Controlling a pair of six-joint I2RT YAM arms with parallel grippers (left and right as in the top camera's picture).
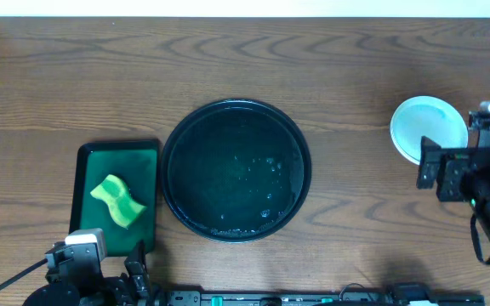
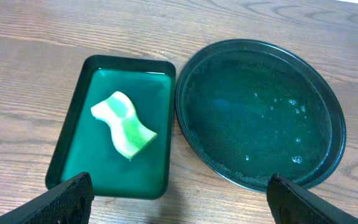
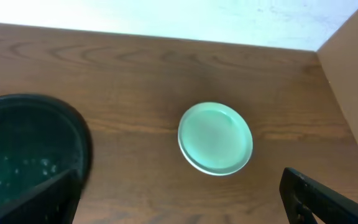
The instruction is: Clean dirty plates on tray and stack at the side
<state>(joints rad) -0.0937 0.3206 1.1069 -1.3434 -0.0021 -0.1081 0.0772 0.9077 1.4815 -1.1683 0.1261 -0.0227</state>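
Pale plates [image 1: 429, 127] lie stacked near black tray [image 1: 228, 170].

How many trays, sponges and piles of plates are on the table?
Trays: 2, the black tray and the green tray
Sponges: 1, the sponge in the green tray
Piles of plates: 1, the plate pile; its plate count cannot be told
Total: 4

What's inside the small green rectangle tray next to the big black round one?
A wavy yellow-green sponge lies alone on the shiny floor of the green rectangular tray. The floor right beneath the sponge is hidden.
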